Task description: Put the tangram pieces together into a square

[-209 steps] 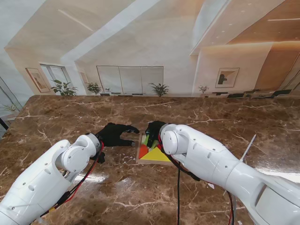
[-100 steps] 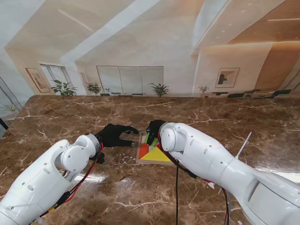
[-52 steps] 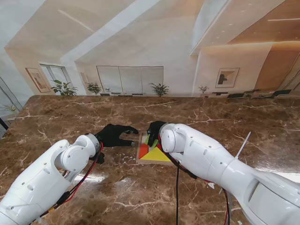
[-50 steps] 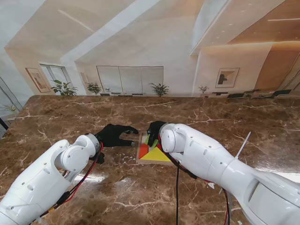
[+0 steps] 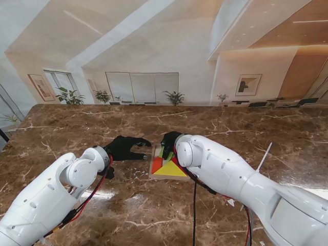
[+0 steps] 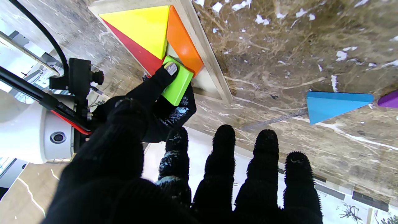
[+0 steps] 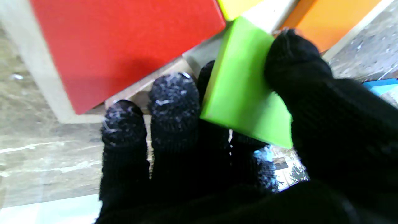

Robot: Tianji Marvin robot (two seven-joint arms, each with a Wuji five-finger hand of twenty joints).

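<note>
A wooden square tray point(image 5: 153, 176) point(image 6: 205, 59) lies on the marble table and holds a yellow triangle point(image 5: 171, 169) point(image 6: 144, 26), a red triangle point(image 5: 157, 165) point(image 7: 118, 46) and an orange piece point(image 6: 183, 46). My right hand point(image 5: 169, 141) point(image 7: 236, 161) is shut on a green square piece point(image 6: 177, 84) point(image 7: 245, 105), thumb on top, held tilted at the tray's far side. My left hand point(image 5: 125, 147) point(image 6: 236, 177) hovers open just left of the tray, fingers spread. A blue triangle point(image 6: 332, 104) and a purple piece point(image 6: 388, 100) lie loose on the table.
The brown marble table point(image 5: 77, 128) stretches around the tray. A black cable point(image 5: 194, 210) hangs from my right arm nearer to me. My right forearm point(image 5: 230, 174) covers the tray's right side in the stand view.
Almost nothing has moved. My right hand has shifted very slightly over the tray's far edge with the green piece; the left hand has stayed put.
</note>
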